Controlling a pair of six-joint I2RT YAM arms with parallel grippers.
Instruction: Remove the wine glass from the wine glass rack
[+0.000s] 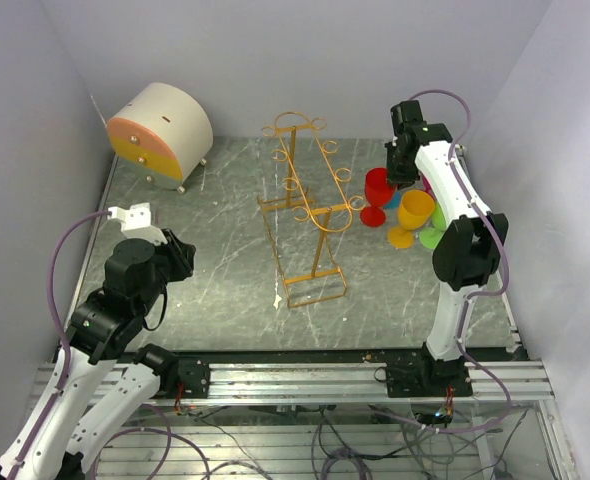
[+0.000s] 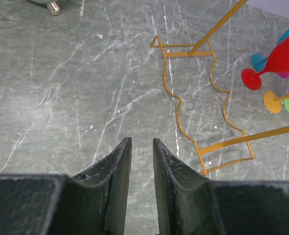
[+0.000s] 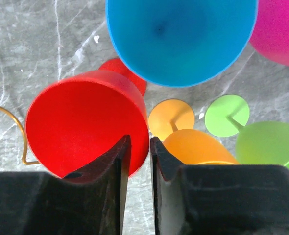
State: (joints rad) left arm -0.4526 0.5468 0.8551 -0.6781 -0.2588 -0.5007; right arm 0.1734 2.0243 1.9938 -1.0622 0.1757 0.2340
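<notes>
- The wine glass rack (image 1: 321, 243) stands in the middle of the grey marbled table (image 1: 205, 290), its wire base flat on the surface. No glass hangs from its curled hooks.
- The red wine glass (image 1: 379, 188) stands upright on its foot on the table, just right of the rack and apart from the nearest hook.
- The right gripper (image 3: 140, 147) hangs directly over the red wine glass. Its jaws stand a little apart, astride the near rim, one finger over the inside of the bowl and one outside (whether either pad presses the wall, I cannot tell).
- Around the red one are four more glasses: an orange glass (image 1: 415, 210) just beside it, a green glass (image 1: 433, 238) further right, and a blue glass (image 3: 181, 34) and a magenta glass (image 3: 281, 29) behind.
- The left gripper (image 2: 142, 144) hovers over bare table to the left of the rack, well apart from it. Its jaws stand apart with a narrow gap and nothing between them.
- A cream round drawer box (image 1: 160, 130) with orange and yellow fronts sits at the back left corner.
</notes>
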